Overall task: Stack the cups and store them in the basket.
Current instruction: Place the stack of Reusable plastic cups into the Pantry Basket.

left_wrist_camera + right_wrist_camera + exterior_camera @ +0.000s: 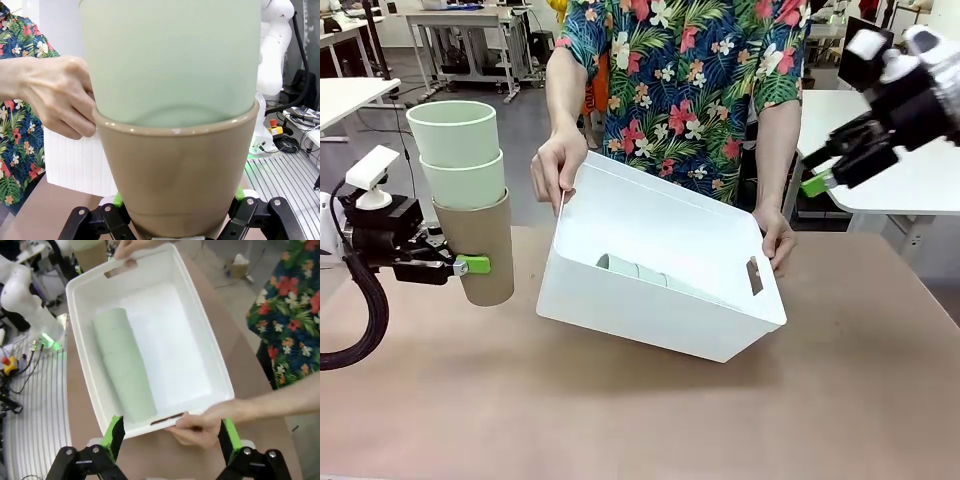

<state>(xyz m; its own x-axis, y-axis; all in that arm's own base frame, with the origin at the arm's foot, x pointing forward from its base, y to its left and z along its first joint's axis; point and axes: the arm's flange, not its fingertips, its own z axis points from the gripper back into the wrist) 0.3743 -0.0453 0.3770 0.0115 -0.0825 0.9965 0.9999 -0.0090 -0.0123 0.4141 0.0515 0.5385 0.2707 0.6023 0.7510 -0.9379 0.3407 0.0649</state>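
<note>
Left claw [470,265] is clamped on the tan cup [485,250] at the left of my front frame, with two mint cups [455,135] nested upright in it. Right claw [817,172] hangs at upper right, fingers spread wide and holding nothing. At centre frame I see a person's hands [558,165] tipping the white basket [720,330] toward me. A mint stack [630,268] lies on its side inside, against the lower wall.
</note>
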